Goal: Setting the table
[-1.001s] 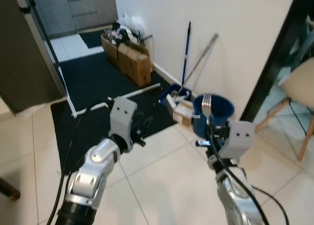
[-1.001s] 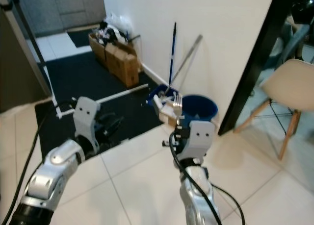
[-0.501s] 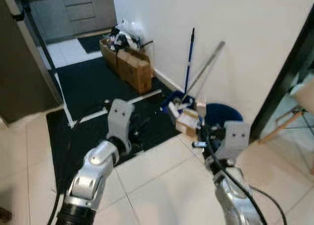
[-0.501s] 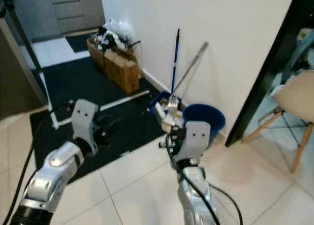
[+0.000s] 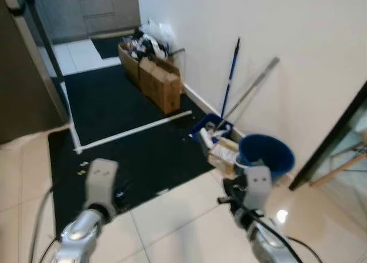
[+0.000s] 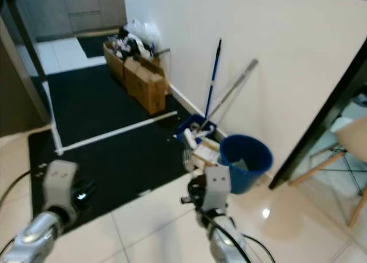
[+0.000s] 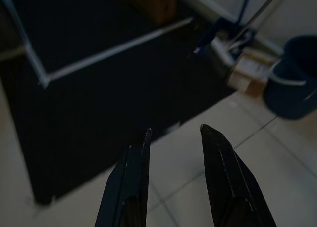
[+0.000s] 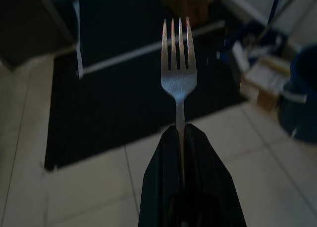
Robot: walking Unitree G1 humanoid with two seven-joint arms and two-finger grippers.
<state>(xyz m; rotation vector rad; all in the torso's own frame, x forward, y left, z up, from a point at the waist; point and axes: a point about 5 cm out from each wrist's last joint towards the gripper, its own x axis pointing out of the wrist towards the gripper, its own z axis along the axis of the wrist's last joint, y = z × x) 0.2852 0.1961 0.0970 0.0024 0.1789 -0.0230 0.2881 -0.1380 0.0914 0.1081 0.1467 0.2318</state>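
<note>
The right gripper (image 8: 184, 138) had its two black fingers pressed together on the thin handle of a fork (image 8: 179, 73), which stood upright beyond the fingertips. The fork was plain dull metal with a flat neck and four straight tines. The left gripper (image 7: 173, 135) hung over the floor with its long, tapered fingers apart and nothing between them.

Below both lay glossy pale tiles (image 5: 189, 217) meeting a black mat (image 5: 126, 131) crossed by a thin white strip (image 5: 135, 131). Against the white wall (image 5: 275, 28) stood a round blue bucket (image 5: 266, 154), with a small box (image 5: 223, 157) and a blue tray of clutter (image 5: 209, 128) just beside it. A blue-handled pole (image 5: 231, 77) and a grey one (image 5: 252, 88) leaned on the wall. Farther along sat brown cardboard boxes (image 5: 157, 79) stuffed with bags. A wooden chair leg (image 5: 338, 168) showed past a dark frame (image 5: 335, 142).
</note>
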